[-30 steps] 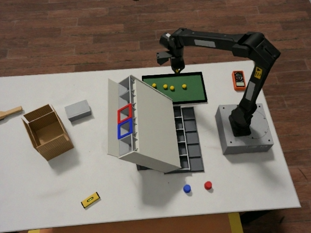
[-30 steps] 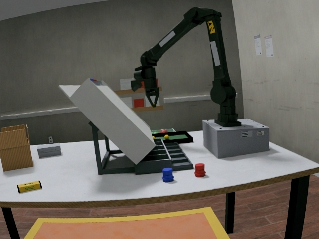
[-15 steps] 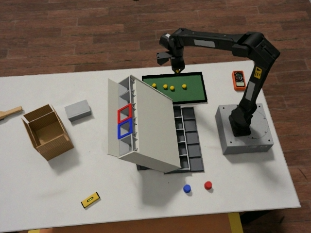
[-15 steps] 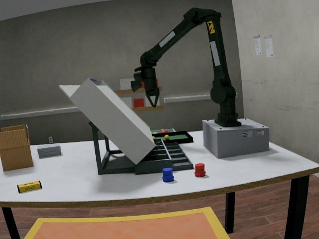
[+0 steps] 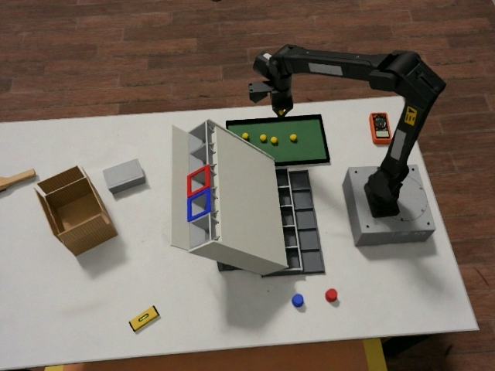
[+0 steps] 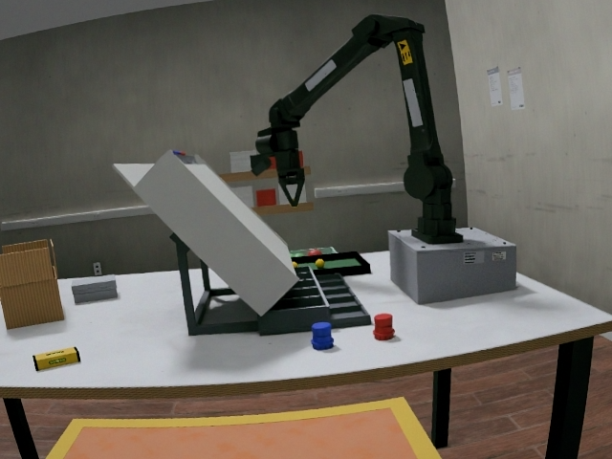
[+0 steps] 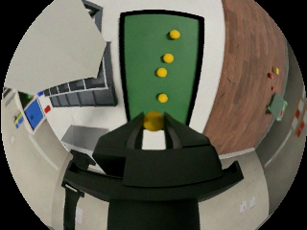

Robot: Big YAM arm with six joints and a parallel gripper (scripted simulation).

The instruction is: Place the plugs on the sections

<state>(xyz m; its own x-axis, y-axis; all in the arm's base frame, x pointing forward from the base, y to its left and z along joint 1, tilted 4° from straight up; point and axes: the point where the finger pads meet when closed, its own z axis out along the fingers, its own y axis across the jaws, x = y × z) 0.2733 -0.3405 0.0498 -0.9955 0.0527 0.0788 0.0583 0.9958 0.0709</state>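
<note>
My gripper [image 5: 281, 112] [image 6: 292, 201] [image 7: 153, 116] is shut on a yellow marble [image 5: 281, 112] [image 7: 153, 122] and hangs high above the far edge of the green marble tray [image 5: 312, 149] [image 6: 345, 262] [image 7: 137, 57]. Several more yellow marbles [image 5: 263, 137] [image 7: 168, 57] lie in the tray. The white sloped cover [image 5: 244, 199] [image 6: 217, 227] stands to the tray's left, with the red-banded funnel [image 5: 198, 180] and the blue-banded funnel [image 5: 199, 205] at its top. Grey sections [image 5: 305, 217] [image 6: 340, 296] lie at its foot. The red plug [image 5: 331, 294] [image 6: 383, 326] and the blue plug [image 5: 297, 300] [image 6: 321, 335] stand on the table in front.
The arm's grey base [image 5: 390, 223] [image 6: 452, 269] is right of the sections. An orange meter [image 5: 380, 127] lies at the back right. A cardboard box [image 5: 73, 209] [image 6: 30, 284], a grey block [image 5: 124, 175] [image 6: 94, 289] and a yellow level [image 5: 144, 318] [image 6: 55, 358] are on the left.
</note>
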